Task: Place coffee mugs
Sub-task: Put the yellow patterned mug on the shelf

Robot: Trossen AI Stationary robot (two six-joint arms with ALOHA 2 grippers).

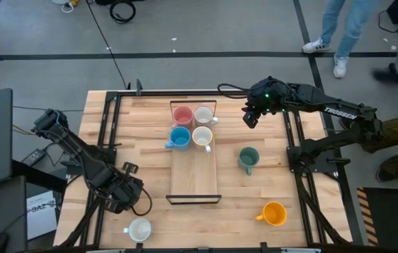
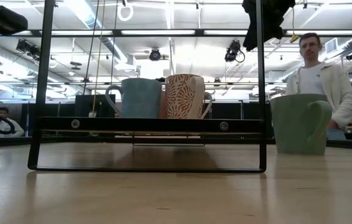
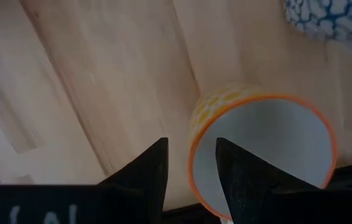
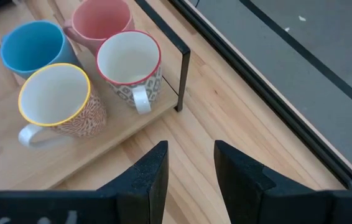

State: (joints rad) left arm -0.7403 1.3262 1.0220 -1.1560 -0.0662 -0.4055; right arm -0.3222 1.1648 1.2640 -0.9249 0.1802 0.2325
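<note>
Four mugs stand at the far end of the tray [image 1: 194, 184]: pink [image 1: 182, 114], red-rimmed white [image 1: 203, 116], blue [image 1: 179, 138] and yellow-rimmed white [image 1: 202, 137]. A teal mug [image 1: 248, 159] and an orange mug [image 1: 274, 213] stand on the table right of the tray. My left gripper [image 3: 191, 171] is open above a white mug with an orange rim [image 3: 263, 155] near the table's near left edge [image 1: 139, 229]. Its fingers stand either side of the mug's wall, with wood showing between. My right gripper [image 4: 189, 165] is open in the air beside the tray's far right corner.
The tray has a wooden floor and black wire end frames [image 2: 148, 124]; its near half is bare. Another mug with a blue crackle pattern [image 3: 331, 15] stands close to the orange-rimmed one. A black frame borders the table. People stand beyond the far right corner [image 1: 339, 28].
</note>
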